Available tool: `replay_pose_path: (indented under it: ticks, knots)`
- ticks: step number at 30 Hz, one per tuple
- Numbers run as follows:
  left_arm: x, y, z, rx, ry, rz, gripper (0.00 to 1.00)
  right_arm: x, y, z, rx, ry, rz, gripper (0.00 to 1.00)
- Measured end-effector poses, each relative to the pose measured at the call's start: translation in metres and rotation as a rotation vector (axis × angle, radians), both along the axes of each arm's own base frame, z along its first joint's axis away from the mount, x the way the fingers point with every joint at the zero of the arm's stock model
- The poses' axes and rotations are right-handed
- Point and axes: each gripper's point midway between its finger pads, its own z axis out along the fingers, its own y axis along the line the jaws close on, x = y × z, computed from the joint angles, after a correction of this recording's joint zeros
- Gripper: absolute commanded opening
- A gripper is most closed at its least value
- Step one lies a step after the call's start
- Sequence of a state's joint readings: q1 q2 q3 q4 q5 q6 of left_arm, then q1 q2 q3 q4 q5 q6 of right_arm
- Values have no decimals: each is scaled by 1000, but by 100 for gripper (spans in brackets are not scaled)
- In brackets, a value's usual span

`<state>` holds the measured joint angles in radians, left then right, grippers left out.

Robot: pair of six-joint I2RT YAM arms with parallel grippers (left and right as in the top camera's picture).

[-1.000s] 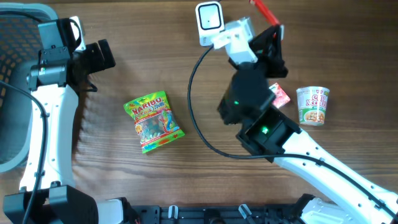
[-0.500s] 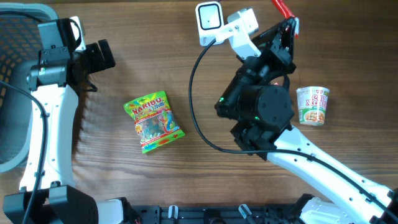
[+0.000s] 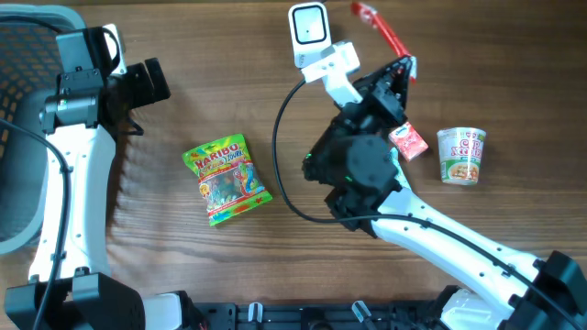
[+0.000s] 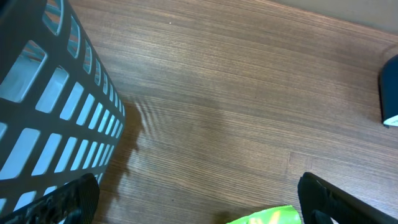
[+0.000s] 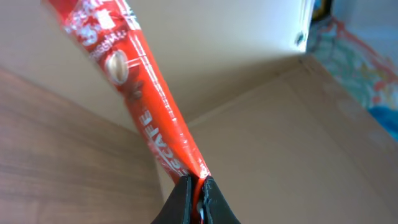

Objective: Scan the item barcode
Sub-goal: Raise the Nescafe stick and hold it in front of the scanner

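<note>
Since the earlier frame, the right pincer [image 3: 402, 66] has swung the red coffee stick [image 3: 378, 26] leftward. Its free end now sits just right of the white scanner [image 3: 308, 26], closer than before. The pincer is clenched on the stick's lower end. The left pincer [image 3: 151, 82] is released and idle, well left of the scanner. Judgement: the barcode is being presented. I cannot tell whether the code faces the scanner; a small twist may be needed.

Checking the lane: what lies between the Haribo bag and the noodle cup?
Overhead: a black cable, the right arm and a small red packet.
</note>
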<state>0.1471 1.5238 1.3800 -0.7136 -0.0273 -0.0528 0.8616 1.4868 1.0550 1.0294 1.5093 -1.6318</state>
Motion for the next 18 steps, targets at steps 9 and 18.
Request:
replay_pose_path:
  ticks: [9, 18]
  knots:
    - [0, 0, 0, 0, 0, 0, 100, -11, -9, 19, -136, 79, -3, 4]
    - [0, 0, 0, 0, 0, 0, 100, -39, 49, 18, -25, 0, 184, 4]
